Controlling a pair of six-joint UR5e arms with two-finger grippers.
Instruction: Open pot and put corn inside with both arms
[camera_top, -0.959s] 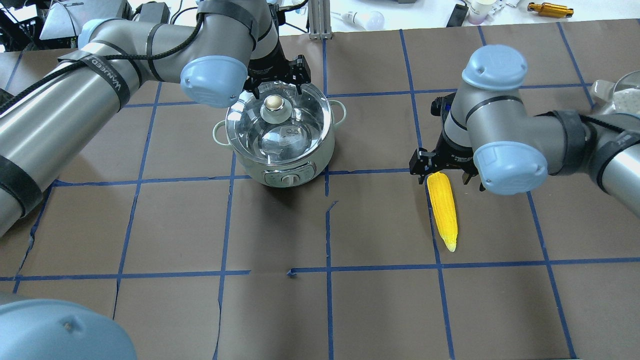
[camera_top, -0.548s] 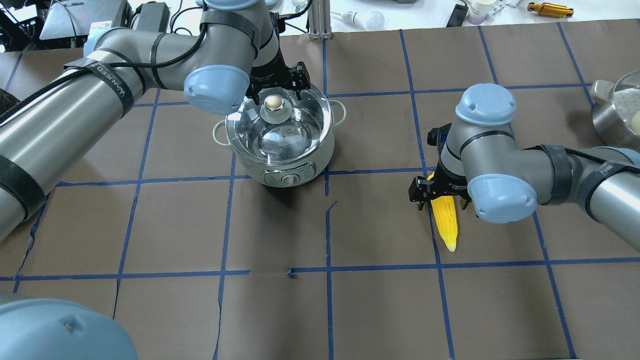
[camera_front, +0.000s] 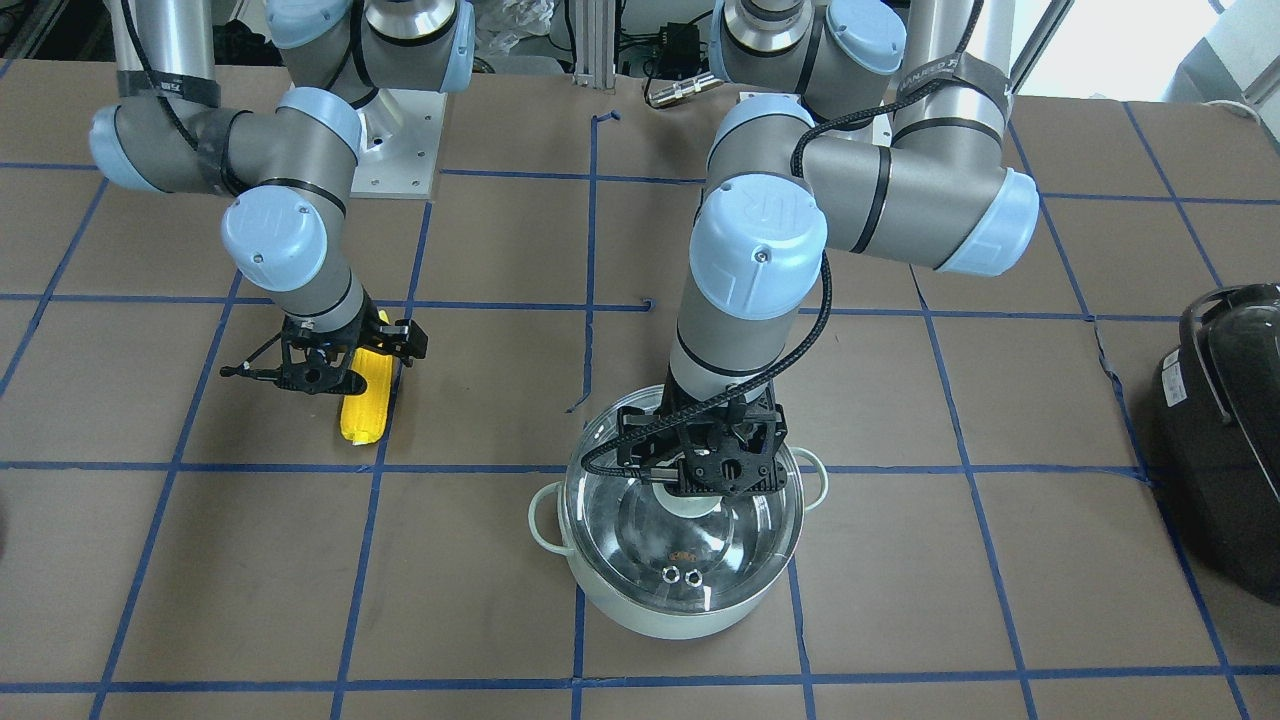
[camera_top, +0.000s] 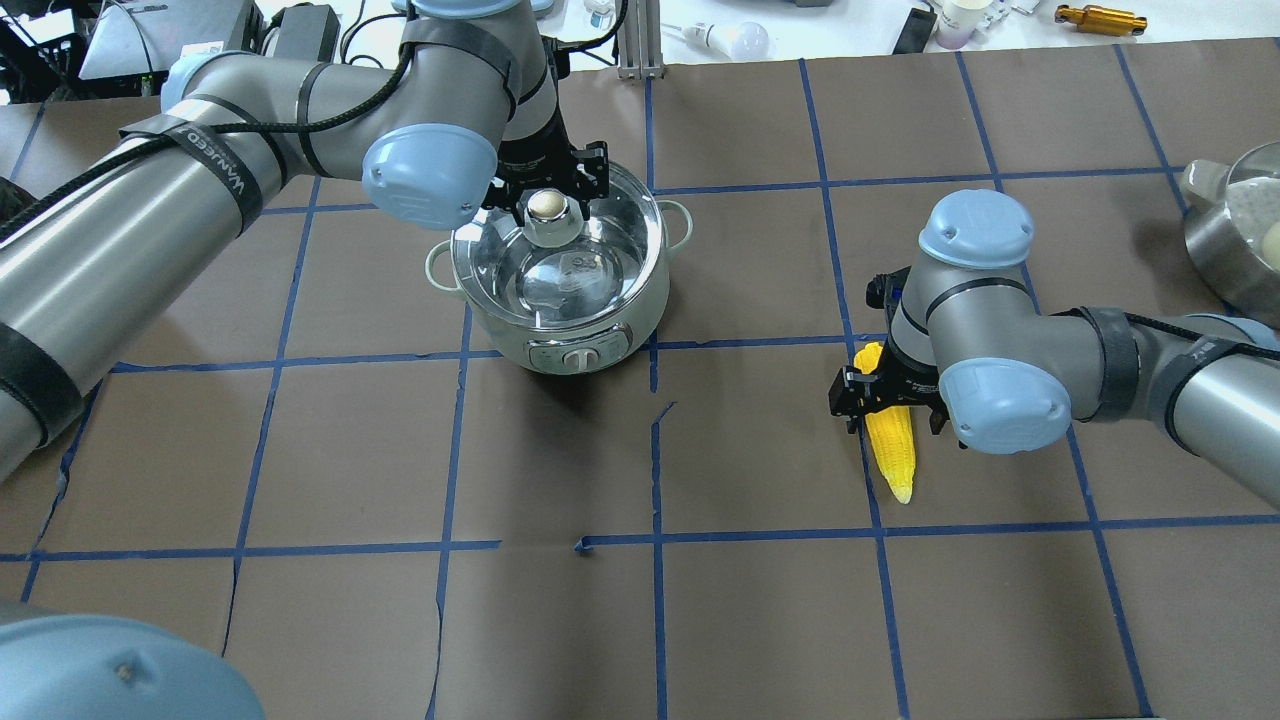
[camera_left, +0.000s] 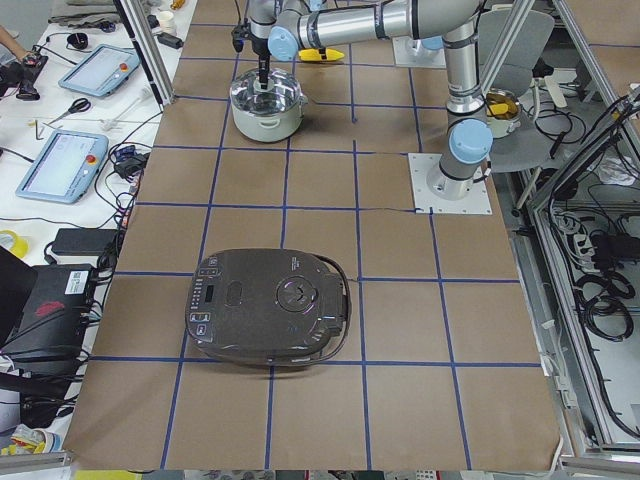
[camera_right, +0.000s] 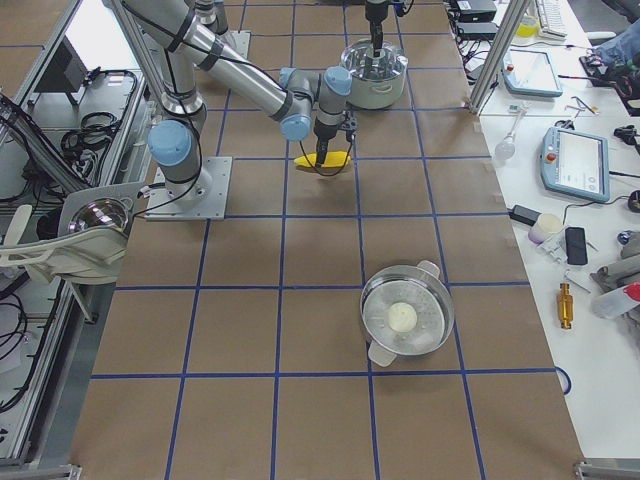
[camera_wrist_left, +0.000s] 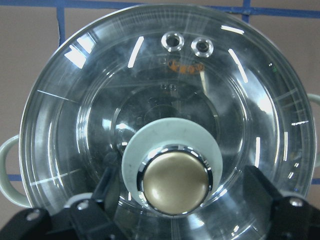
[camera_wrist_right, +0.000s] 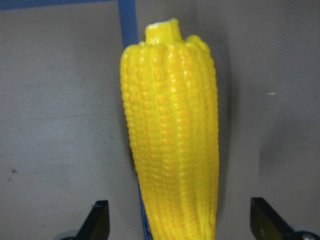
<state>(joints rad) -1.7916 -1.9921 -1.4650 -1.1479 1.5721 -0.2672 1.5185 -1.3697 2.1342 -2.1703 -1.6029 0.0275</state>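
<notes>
Pre-grasp on both sides. Left gripper (camera_top: 553, 190) is spread either side of the knob (camera_wrist_left: 175, 182), with the lid (camera_top: 580, 270) on the pot (camera_top: 560, 345). Right gripper (camera_top: 888, 403) is spread around the corn (camera_wrist_right: 172, 140), which lies flat on the table, well apart from the pot. Next, I'd say: both clamp, then lift. Count: two pots, one lid, one corn.

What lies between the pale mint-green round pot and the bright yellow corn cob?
Only brown table paper crossed by blue tape lines; the overhead exterior view shows the stretch from mint-green pot to yellow corn cob bare.
</notes>
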